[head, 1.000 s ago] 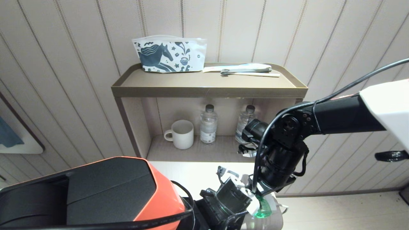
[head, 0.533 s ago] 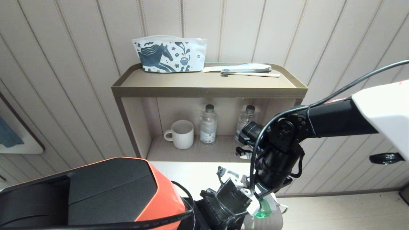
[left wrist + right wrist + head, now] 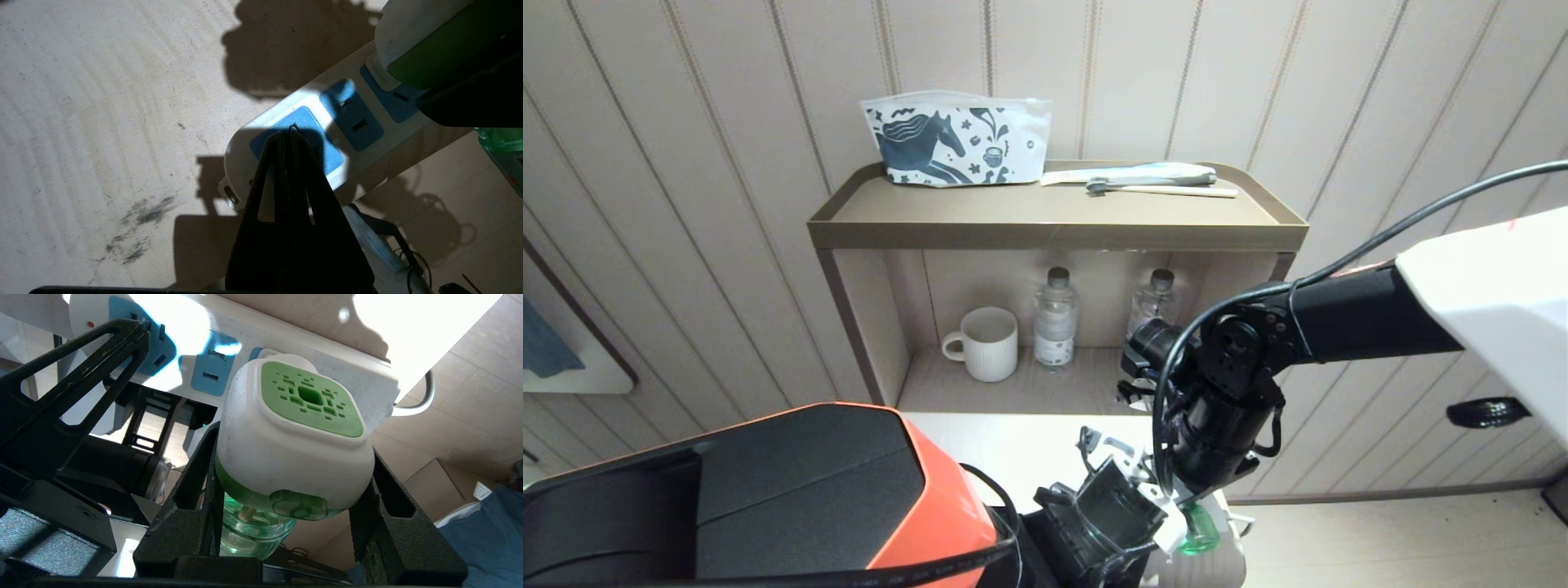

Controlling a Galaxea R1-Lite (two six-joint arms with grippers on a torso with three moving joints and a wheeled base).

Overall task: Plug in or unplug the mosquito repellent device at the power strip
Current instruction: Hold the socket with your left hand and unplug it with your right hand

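Hard light falls from above onto the power strip [image 3: 327,134], blowing its white face to glare beyond the right gripper [image 3: 286,522], while the left gripper [image 3: 288,134] throws a crisp black shadow ahead of its tips, and the head view stays soft, even and sharp.

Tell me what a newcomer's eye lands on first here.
First, the white-and-green plastic mosquito repellent device with its clear green bottle, sitting between the fingers of the right gripper against the flat white power strip. Next, the left gripper, fingers shut, tip pressed on the strip's end socket. Farther back, a white ribbed mug stands on the lower shelf.
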